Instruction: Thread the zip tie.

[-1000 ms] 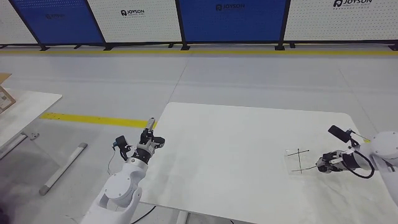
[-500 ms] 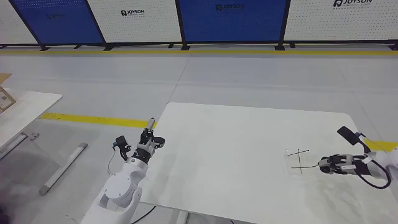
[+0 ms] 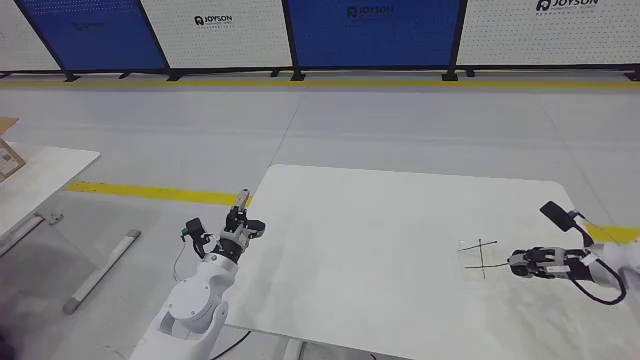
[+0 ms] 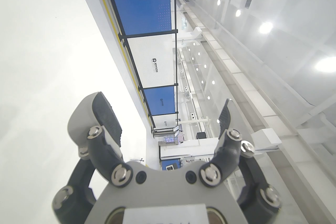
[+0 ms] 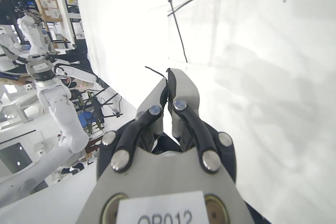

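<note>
Two black zip ties [image 3: 481, 251] lie crossed on the white table [image 3: 370, 230] near its right side, on a faint clear sheet [image 5: 207, 25]. In the right wrist view the long tie [image 5: 179, 30] runs toward my gripper and a shorter one [image 5: 185, 2] crosses it. My right gripper [image 3: 512, 261] sits just right of them, shut on a third thin black zip tie [image 5: 155, 71] whose tail sticks out past the fingertips [image 5: 168, 73]. My left gripper [image 3: 241, 203] stands open and empty at the table's left edge, its pads [image 4: 109, 117] wide apart.
Blue and white pegboard panels [image 3: 370, 10] line the far side of the floor. Another table [image 3: 40, 175] stands at the far left. A white robot [image 5: 50, 93] shows off the table in the right wrist view.
My right arm turned its hand a little and raised it slightly, while the gripper stayed by the ties with the thin tie held. The left arm has not moved.
</note>
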